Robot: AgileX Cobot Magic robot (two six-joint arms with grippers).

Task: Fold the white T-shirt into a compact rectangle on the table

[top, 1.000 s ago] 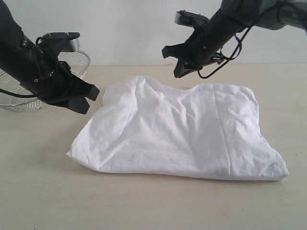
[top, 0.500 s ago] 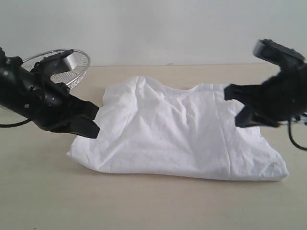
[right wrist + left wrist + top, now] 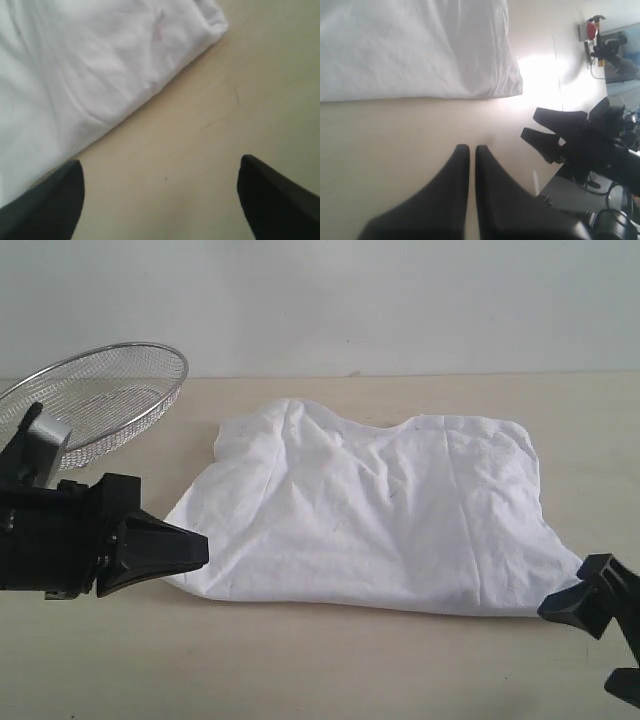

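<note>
The white T-shirt (image 3: 380,510) lies crumpled and partly folded on the table (image 3: 320,670), with no lettering showing. My left gripper (image 3: 200,548) is well above the table at the shirt's front left corner, shut and empty, its tips clear of the cloth. In the left wrist view the gripper (image 3: 469,148) points over bare table (image 3: 395,140) beside the shirt's edge (image 3: 415,45). My right gripper (image 3: 595,645) sits low at the shirt's front right corner, open. In the right wrist view its jaws (image 3: 160,170) stand wide over bare table (image 3: 200,130), the shirt (image 3: 90,60) just ahead.
A round wire-mesh basket (image 3: 100,390) stands at the back left of the table, behind my left arm. A pale wall runs along the table's far edge. In the left wrist view, equipment (image 3: 615,50) shows beyond the table.
The right arm came down closer to the table. The left moved to the shirt's front left corner, still shut. The right swung from behind the shirt to its front right corner and opened.
</note>
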